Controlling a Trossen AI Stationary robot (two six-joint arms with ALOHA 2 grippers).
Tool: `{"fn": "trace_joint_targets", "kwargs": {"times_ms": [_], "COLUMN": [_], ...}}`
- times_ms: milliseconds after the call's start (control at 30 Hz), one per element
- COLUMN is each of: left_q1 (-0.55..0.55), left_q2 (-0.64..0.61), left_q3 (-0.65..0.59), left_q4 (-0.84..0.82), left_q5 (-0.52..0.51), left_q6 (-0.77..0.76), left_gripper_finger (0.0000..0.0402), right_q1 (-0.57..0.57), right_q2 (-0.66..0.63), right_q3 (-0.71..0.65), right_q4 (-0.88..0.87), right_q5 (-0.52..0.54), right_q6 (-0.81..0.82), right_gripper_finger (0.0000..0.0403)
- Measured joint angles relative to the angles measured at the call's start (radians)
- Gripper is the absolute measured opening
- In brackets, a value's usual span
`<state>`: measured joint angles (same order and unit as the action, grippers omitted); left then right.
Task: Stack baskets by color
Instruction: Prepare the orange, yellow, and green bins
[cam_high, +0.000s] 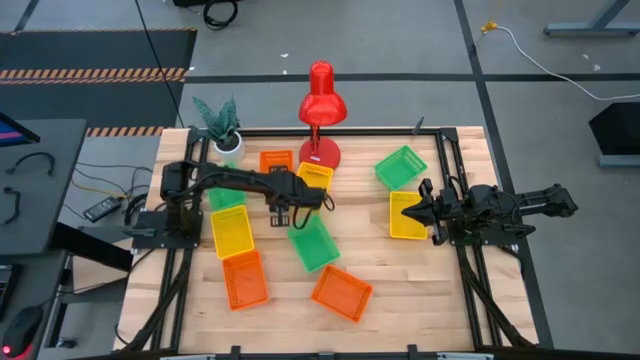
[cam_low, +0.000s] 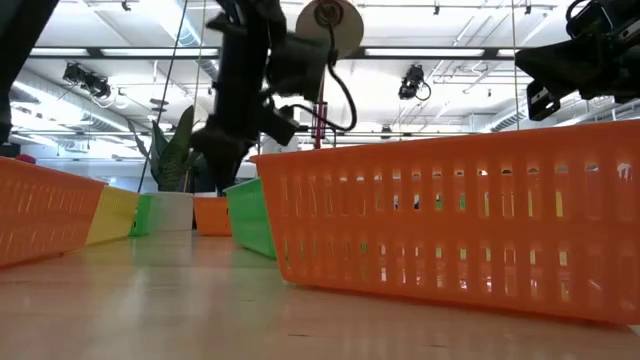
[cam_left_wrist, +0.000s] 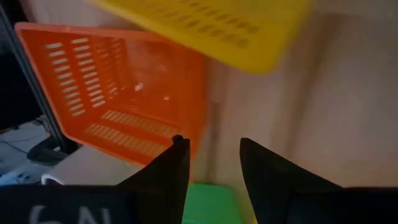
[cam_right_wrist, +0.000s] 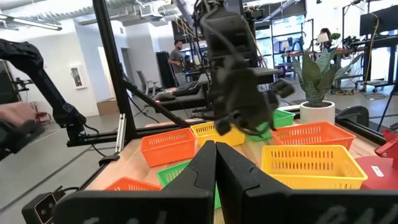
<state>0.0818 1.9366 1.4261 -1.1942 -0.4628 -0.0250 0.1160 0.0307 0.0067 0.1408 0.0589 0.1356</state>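
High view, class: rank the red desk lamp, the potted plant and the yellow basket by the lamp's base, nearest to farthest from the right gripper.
Measured from the right gripper at the table's right:
1. Yellow basket, beside the lamp's base, mid-table.
2. Red desk lamp, at the far edge's middle.
3. Potted plant, far-left corner.

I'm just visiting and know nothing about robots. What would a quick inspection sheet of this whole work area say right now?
Surface: pale wooden table.
Job's things: small plastic mesh baskets scattered, orange, yellow and green; no finished stacks seen.
Clutter: red desk lamp, potted plant in a white pot.
Grippers: left pincer open, empty, above the baskets at mid-table; right pincer shut, empty, over a yellow basket.
Cables: white cable on floor.
Surroundings: grey floor, a person far off.
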Motion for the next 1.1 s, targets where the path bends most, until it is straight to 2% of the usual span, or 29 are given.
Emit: {"fn": "trace_joint_targets", "kwargs": {"times_ms": [200, 300, 433, 567, 800, 967, 1100], "left_q1": [0.085, 0.123, 0.167, 0.186, 0.112, 0.008, -0.066], "left_q2": [0.000, 0.000, -0.001, 0.000, 0.000, 0.000, 0.000], "left_q3": [-0.013, -0.013, -0.044, -0.081, -0.091, -0.091, -0.091], "left_q4": [0.083, 0.104, 0.147, 0.156, 0.139, 0.122, 0.126], "left_q5": [0.022, 0.067, 0.132, 0.174, 0.247, 0.249, 0.194], "left_q6": [0.068, 0.125, 0.190, 0.193, 0.156, 0.121, 0.116], "left_gripper_finger": [0.0148, 0.0146, 0.0136, 0.0114, 0.0018, 0.0022, 0.0021], "right_q1": [0.000, 0.000, 0.000, 0.000, 0.000, 0.000, 0.000], "right_q2": [0.000, 0.000, 0.000, 0.000, 0.000, 0.000, 0.000], "right_q3": [0.000, 0.000, 0.000, 0.000, 0.000, 0.000, 0.000], "right_q4": [0.000, 0.000, 0.000, 0.000, 0.000, 0.000, 0.000], "right_q5": [0.000, 0.000, 0.000, 0.000, 0.000, 0.000, 0.000], "right_q6": [0.000, 0.000, 0.000, 0.000, 0.000, 0.000, 0.000], "right_gripper_finger": [0.0012, 0.0012, 0.0012, 0.0012, 0.0012, 0.0012, 0.0012]}}
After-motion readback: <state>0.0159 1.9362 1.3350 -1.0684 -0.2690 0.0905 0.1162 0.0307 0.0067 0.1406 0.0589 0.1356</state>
